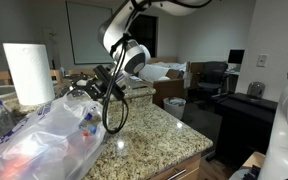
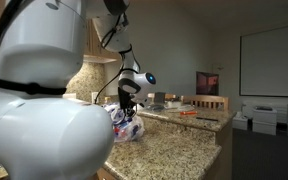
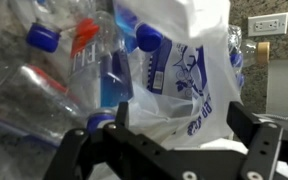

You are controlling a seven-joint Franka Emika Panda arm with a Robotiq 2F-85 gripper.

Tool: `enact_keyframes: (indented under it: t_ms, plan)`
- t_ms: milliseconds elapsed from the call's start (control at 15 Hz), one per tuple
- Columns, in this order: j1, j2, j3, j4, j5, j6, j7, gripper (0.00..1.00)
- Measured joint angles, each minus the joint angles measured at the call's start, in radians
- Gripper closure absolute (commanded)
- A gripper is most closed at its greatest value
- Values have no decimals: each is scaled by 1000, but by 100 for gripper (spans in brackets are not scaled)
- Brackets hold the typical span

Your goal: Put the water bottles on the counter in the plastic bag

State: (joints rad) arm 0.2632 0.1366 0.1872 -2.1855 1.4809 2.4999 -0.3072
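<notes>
A paper-towel roll stands upright at upper left, an office chair right of centre, and a wall outlet upper right.

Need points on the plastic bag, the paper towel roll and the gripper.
plastic bag [image 3: 184,75]: wrist view, on its blue-printed white front.
paper towel roll [image 1: 29,72]: an exterior view, middle of its side.
gripper [image 3: 179,125]: wrist view, midway between the open fingertips.

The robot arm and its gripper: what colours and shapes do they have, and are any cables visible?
The arm has white rounded shells with dark joints. The gripper is black, with two blocky fingers. A black cable loops below the wrist.
</notes>
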Motion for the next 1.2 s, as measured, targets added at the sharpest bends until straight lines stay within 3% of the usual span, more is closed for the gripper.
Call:
enact_keyframes:
  t_ms: [333, 533, 733, 1000, 1200]
  plan:
    - [-56, -192, -55, -121, -407, 3, 255, 0]
    - [-118, -311, -43, -210, -677, -37, 412, 0]
    - [-252, -434, 34, -233, -944, -249, 561, 0]
    - [-255, -555, -10, -134, -1237, -598, 634, 0]
    - [-253, -580, -16, -34, -1367, -767, 626, 0]
